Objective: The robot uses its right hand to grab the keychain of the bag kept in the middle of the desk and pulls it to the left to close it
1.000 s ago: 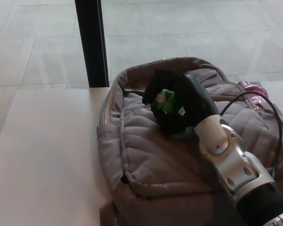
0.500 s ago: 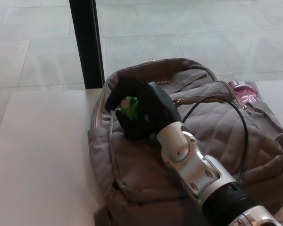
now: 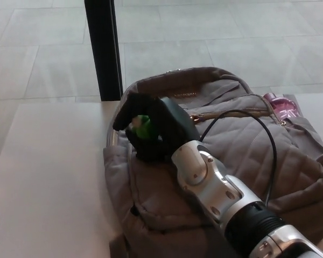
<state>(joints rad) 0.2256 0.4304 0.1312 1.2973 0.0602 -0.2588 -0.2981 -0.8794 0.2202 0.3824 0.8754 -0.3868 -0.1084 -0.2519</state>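
A grey quilted backpack (image 3: 242, 156) lies on the pale desk (image 3: 48, 177), reaching from the middle to the right edge. My right hand (image 3: 151, 126) rests on the bag's upper left corner, its black fingers shut on a small green keychain (image 3: 144, 127). The silver forearm (image 3: 215, 185) crosses the bag from the lower right, with a black cable (image 3: 258, 121) looping over the fabric. The zipper line (image 3: 231, 112) right of the hand looks closed. My left hand does not show.
A pink bottle (image 3: 284, 105) sticks out of the bag's right side pocket. A black post (image 3: 104, 48) stands behind the desk's far edge, with tiled floor (image 3: 231, 37) beyond. Bare desk surface extends to the left of the bag.
My right hand has carried the green keychain leftward along the bag's top, from near the middle to its left corner. The zipper behind it has closed. The camera has shifted slightly.
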